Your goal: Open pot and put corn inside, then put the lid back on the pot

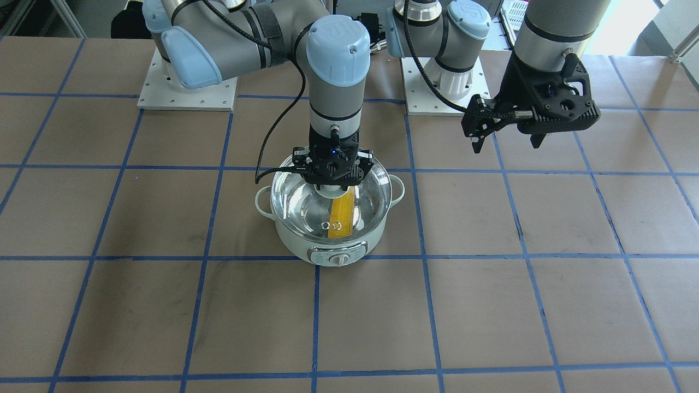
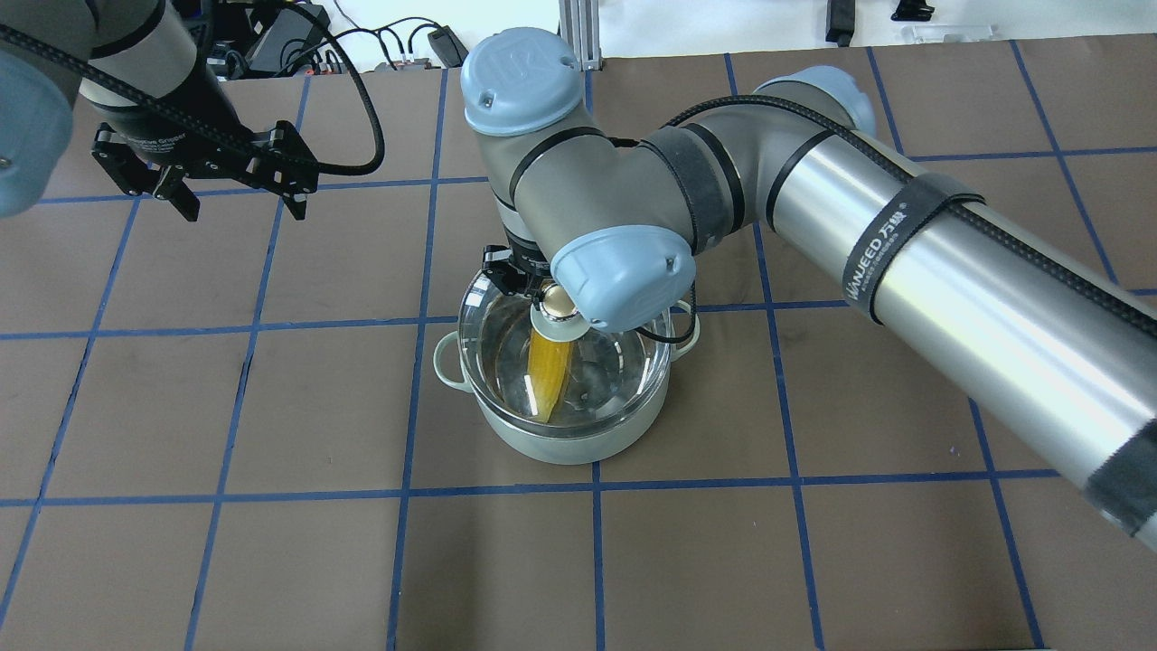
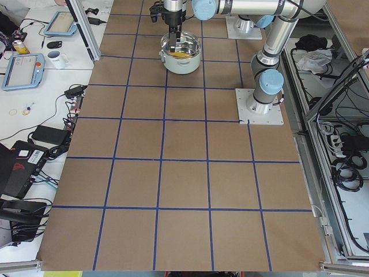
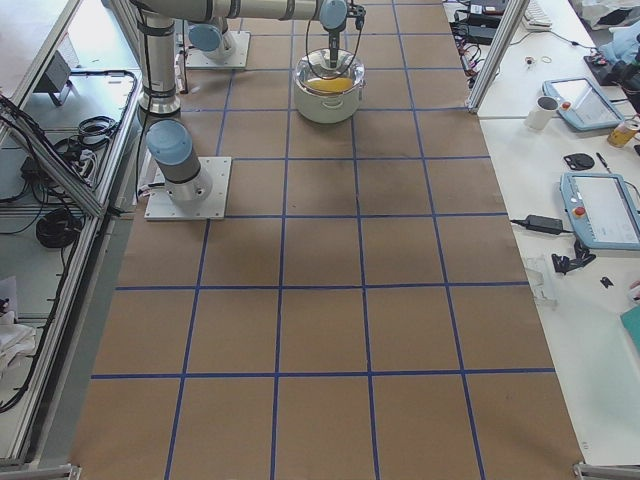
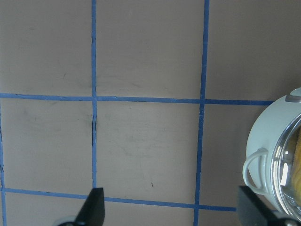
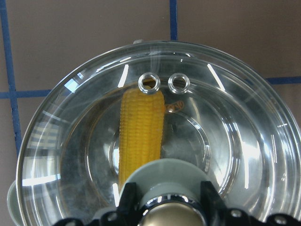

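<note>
The mint-white pot (image 1: 306, 240) stands mid-table with its knob panel facing away from the robot. The yellow corn (image 1: 341, 215) lies inside it, seen through the glass. The clear lid (image 1: 295, 199) covers the pot's mouth; I cannot tell whether it rests fully on the rim. My right gripper (image 1: 331, 185) is straight above the pot, shut on the lid's knob. In the right wrist view its fingers (image 6: 128, 197) flank the knob above the corn (image 6: 141, 132) and the two vent holes. My left gripper (image 1: 508, 143) is open and empty, high and off to the side.
Brown table surface (image 2: 271, 561) with a blue tape grid. The two arm base plates (image 1: 188, 90) sit at the robot's edge. The left wrist view shows bare surface and the pot's side handle (image 5: 256, 169) at its right edge.
</note>
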Controlling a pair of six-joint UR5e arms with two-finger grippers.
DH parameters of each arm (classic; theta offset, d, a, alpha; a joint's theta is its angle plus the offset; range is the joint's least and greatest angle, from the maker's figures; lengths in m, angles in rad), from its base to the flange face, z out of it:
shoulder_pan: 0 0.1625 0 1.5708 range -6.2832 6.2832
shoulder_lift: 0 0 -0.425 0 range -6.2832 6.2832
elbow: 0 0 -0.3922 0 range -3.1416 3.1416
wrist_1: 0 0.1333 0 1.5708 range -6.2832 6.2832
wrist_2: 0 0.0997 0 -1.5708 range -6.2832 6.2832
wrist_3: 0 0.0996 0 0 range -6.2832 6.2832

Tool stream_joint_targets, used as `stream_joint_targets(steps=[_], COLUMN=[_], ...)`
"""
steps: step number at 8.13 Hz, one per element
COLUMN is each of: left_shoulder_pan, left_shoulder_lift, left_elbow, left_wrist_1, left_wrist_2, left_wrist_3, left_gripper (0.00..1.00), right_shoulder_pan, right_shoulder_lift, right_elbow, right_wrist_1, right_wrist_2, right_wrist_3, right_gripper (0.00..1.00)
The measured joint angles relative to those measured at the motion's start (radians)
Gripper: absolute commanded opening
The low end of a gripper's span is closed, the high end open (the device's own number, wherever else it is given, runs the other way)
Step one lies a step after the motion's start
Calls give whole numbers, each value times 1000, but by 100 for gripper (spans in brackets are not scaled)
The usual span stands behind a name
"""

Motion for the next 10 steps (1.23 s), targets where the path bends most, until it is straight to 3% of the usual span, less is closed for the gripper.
stream_joint_targets(steps=[9,10], left_shoulder_pan=[-11,-18], left_shoulder_lift=[-2,-4], left_elbow=[-3,-8], left_wrist_1=[1,1], left_wrist_2=[-16,-52], left_wrist_3=[1,2], left_gripper=[100,100], right_shoulder_pan=[0,0], right_shoulder_lift=[3,3], right_elbow=[12,12], right_wrist_1=[0,3], right_wrist_2=[7,6], right_wrist_3=[0,1], right_gripper=[0,5])
